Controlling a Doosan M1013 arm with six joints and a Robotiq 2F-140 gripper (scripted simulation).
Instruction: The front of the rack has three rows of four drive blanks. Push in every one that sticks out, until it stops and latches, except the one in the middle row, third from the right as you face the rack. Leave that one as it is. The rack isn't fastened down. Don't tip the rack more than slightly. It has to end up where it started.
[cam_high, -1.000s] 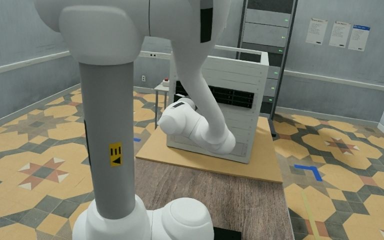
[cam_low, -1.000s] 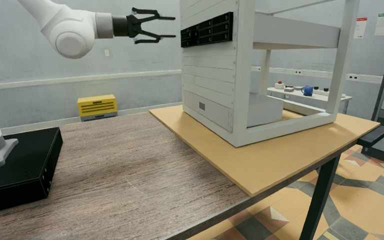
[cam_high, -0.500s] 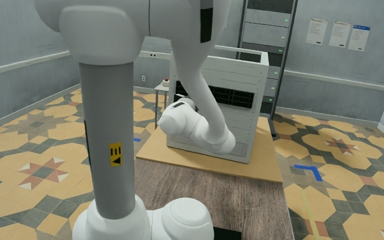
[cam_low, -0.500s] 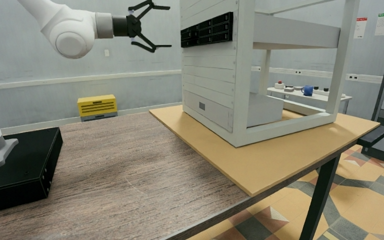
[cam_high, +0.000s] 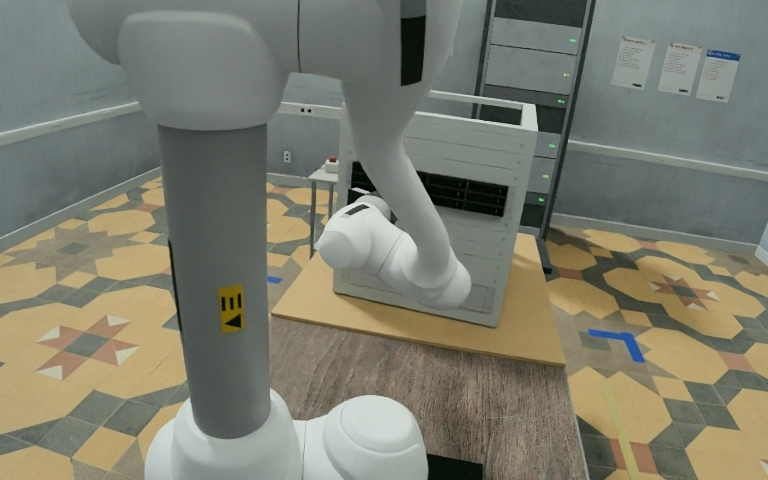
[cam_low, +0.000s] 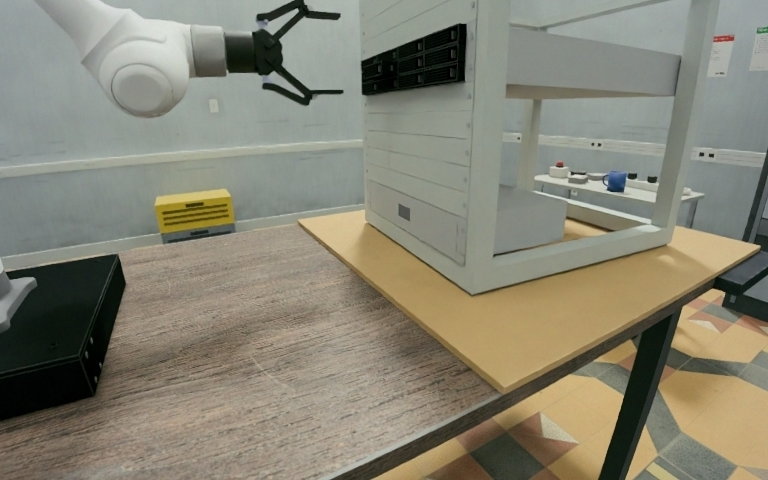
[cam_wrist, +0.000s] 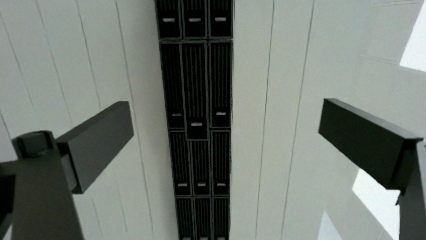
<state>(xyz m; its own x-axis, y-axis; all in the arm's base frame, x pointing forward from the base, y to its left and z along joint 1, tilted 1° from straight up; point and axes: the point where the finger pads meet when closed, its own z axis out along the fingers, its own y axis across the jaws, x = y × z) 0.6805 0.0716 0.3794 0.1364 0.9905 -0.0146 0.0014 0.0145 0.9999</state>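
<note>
The arm (cam_high: 390, 141) reaches out level from its base at the near edge of the table (cam_low: 237, 339), wrist pointing straight at the front of the rack (cam_low: 421, 152). The gripper (cam_low: 334, 53) hangs in the air short of the drive blanks (cam_low: 416, 59), touching nothing, its fingers spread fully apart and empty. The rack stands on the tan board (cam_low: 509, 328) at the table's far right corner, the dark blanks in its upper front. In the wrist view, one blank (cam_wrist: 196, 127) in the middle row stands proud of its neighbours.
</note>
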